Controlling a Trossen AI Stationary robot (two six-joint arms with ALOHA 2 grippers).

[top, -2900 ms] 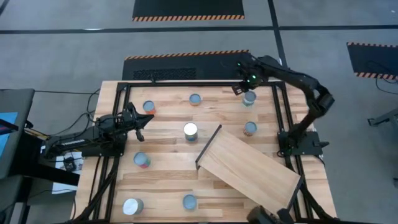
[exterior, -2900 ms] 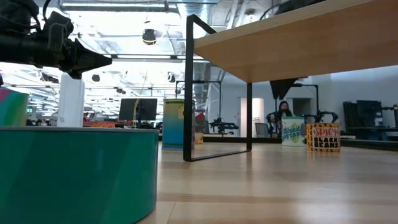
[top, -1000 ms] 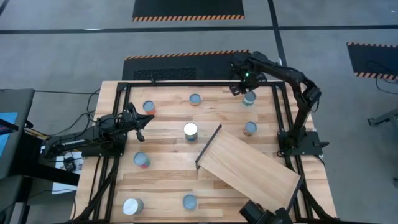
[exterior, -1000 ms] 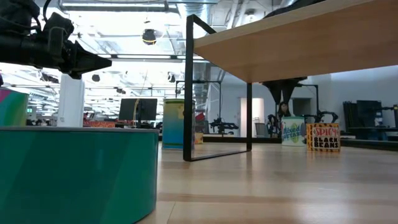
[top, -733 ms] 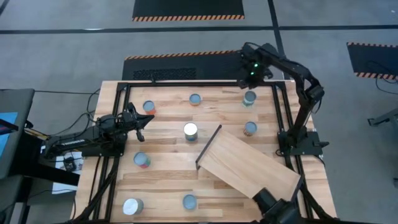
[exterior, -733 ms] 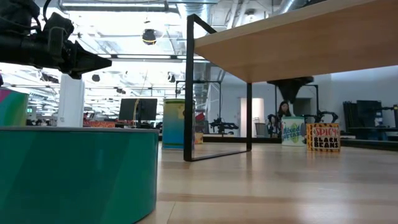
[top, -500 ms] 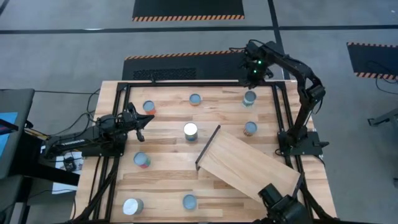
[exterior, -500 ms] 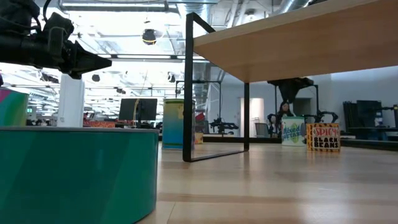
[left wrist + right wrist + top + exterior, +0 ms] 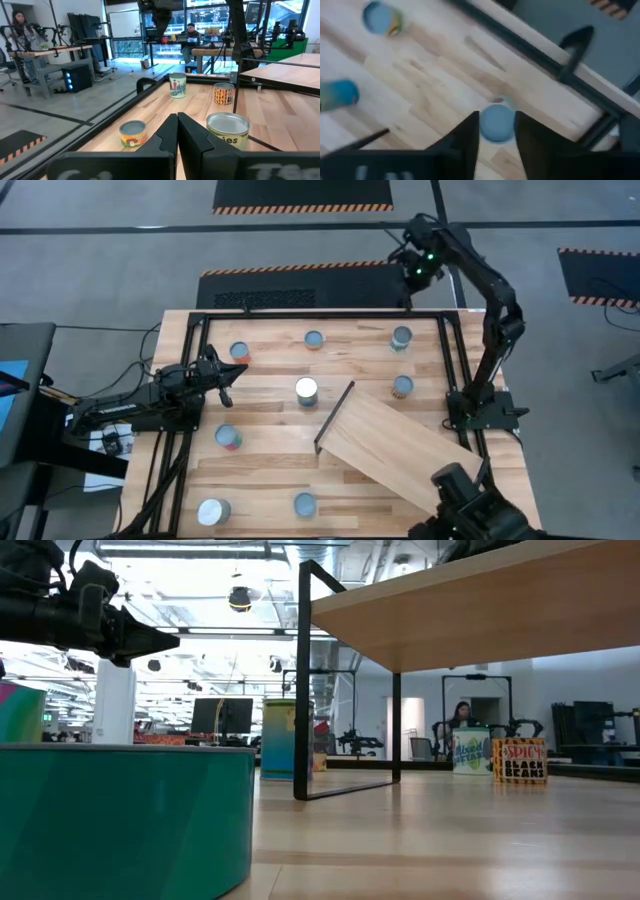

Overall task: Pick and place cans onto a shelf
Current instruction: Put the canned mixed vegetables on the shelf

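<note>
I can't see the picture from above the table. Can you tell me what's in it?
Eight small cans stand scattered on a wooden table, beside a tilted wooden shelf. The right gripper hangs past the table's far edge, and the left gripper waits at the left side.

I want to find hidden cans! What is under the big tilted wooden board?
From the low view, under the shelf there is bare tabletop and thin black legs; no can sits there. Two cans stand farther back. From above, the board covers that spot.
</note>
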